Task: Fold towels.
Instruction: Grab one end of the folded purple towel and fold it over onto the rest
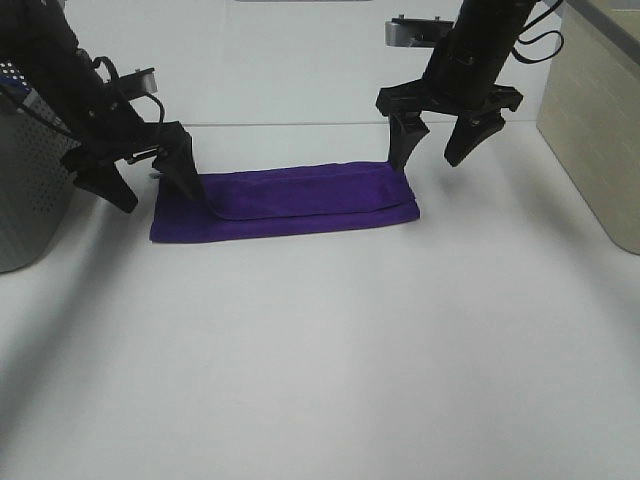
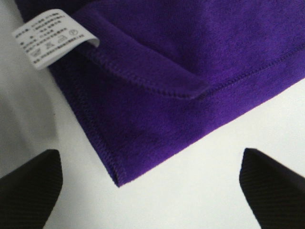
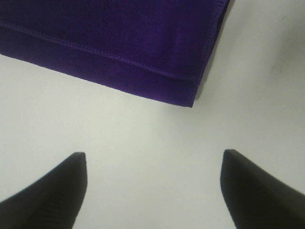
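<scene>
The deep purple towel [image 1: 290, 205] lies flat on the white table, folded lengthwise into a long strip with the upper layer set slightly back from the front edge. My left gripper [image 1: 165, 200] stands open over the strip's left end. In the left wrist view its two fingertips [image 2: 28, 191] frame a towel [image 2: 190, 71] corner, and the white care tag [image 2: 50, 36] sticks out at the edge. My right gripper [image 1: 425, 165] hangs open just above the right end. Its wrist view shows the towel's [image 3: 109, 43] folded corner beyond the open gripper [image 3: 152, 191]. Neither gripper holds anything.
A grey perforated basket [image 1: 30, 190] stands at the left edge, close behind the left arm. A pale wooden box [image 1: 600, 120] sits at the right edge. The table's back edge runs just behind the towel.
</scene>
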Action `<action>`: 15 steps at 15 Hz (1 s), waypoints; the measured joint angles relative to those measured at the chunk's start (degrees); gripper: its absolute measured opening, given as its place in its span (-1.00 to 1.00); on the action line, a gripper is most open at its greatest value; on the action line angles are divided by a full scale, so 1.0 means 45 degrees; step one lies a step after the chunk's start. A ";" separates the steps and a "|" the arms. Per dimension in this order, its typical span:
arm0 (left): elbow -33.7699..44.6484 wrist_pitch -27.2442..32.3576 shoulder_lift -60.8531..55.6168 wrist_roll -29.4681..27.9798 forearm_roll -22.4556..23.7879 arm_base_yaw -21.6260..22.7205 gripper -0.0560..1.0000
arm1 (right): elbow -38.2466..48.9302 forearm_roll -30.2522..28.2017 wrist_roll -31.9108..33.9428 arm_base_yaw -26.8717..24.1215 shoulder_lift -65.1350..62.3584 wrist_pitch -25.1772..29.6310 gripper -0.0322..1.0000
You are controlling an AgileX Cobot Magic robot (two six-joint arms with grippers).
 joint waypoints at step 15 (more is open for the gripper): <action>-0.0216 -0.1006 0.1133 0.0407 -0.1451 0.0115 0.87 | 0.0000 -0.0025 0.0013 0.0000 0.0000 0.0013 0.54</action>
